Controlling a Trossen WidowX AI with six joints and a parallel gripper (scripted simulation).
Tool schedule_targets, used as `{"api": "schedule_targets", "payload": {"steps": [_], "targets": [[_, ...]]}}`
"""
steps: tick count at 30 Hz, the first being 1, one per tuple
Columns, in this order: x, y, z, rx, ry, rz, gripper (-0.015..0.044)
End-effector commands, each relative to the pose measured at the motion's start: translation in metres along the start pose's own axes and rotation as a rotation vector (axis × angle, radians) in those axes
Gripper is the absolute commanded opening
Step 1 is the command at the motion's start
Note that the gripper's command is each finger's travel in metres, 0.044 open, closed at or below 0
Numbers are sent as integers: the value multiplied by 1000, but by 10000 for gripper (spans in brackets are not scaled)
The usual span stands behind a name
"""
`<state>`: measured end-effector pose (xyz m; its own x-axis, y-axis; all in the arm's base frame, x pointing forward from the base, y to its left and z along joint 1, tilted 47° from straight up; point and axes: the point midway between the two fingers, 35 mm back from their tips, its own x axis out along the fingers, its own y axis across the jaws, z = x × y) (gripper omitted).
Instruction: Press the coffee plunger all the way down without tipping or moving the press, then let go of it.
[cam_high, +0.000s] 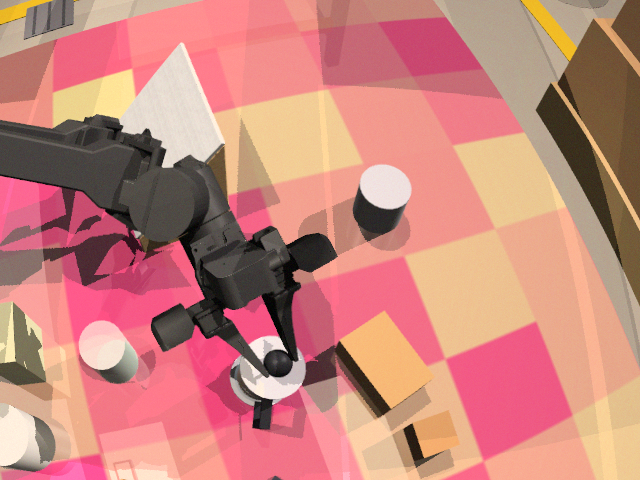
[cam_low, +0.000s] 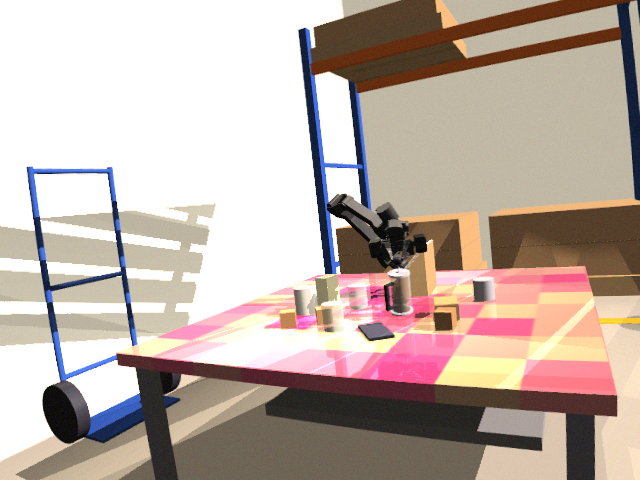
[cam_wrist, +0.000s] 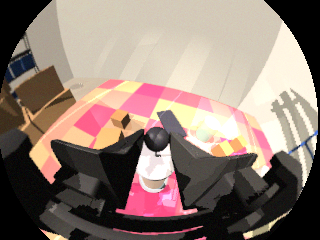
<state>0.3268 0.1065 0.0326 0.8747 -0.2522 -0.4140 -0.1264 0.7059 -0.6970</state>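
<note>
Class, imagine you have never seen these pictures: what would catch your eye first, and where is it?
The pink and yellow checked table stands out first. Near its middle, the dark arm's hand is shut on the black plunger knob atop the upright coffee press. A blue hand truck stands to the table's left.
</note>
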Motion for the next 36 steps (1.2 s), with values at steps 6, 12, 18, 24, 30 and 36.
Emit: {"api": "schedule_targets", "payload": {"steps": [6, 12, 18, 24, 30, 36], "targets": [[5, 0, -12, -27, 41, -10, 117], [6, 1, -11, -27, 41, -10, 117], [6, 2, -10, -27, 40, -10, 117], [7, 2, -9, -27, 40, -10, 117], [8, 3, -9, -27, 40, -10, 117], [8, 3, -9, -27, 40, -10, 117]]}}
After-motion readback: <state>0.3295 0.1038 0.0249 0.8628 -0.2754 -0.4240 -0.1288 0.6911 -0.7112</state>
